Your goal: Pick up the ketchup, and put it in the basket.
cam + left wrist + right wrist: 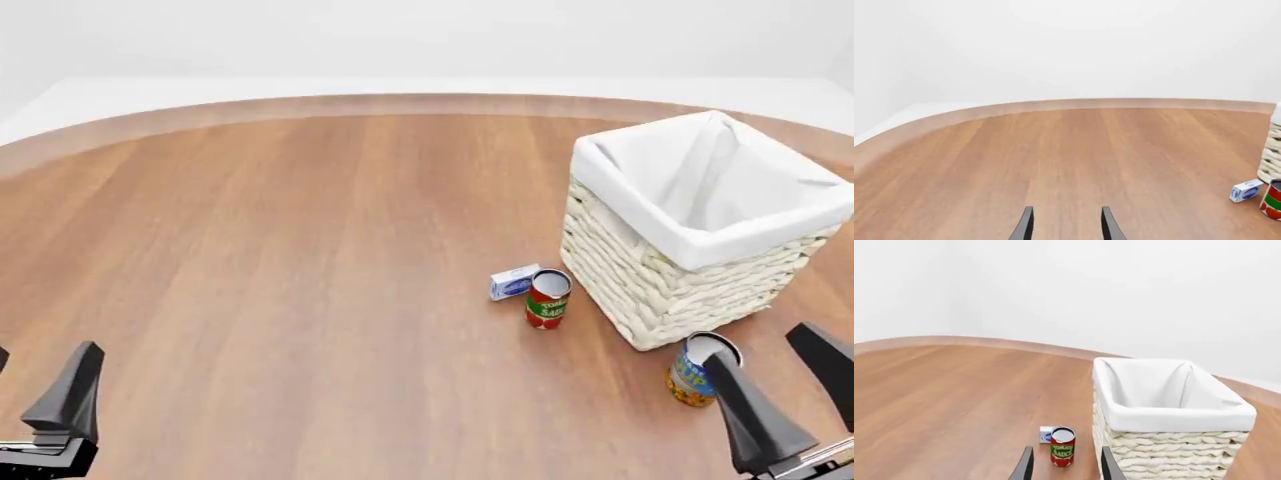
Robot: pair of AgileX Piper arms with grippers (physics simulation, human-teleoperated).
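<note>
The ketchup is out of view in all three views. The basket (694, 250) stands at the right of the table, cream wicker with a white cloth lining, and nothing shows inside it; it also shows on the right in the right wrist view (1167, 410), and a strip of its wall shows in the left wrist view (1271, 150). My left gripper (43, 360) is low at the near left, open and holding nothing (1066, 220). My right gripper (754, 345) is at the near right, just in front of the basket, open with nothing held (1067, 450).
A red-green tomato sauce can (547, 298) stands upright by the basket's near-left corner, with a small blue-white box (514, 282) lying beside it. A blue-yellow can (694, 372) stands in front of the basket, close to my right gripper. The wooden table's curved far edge (400, 100) runs across the back.
</note>
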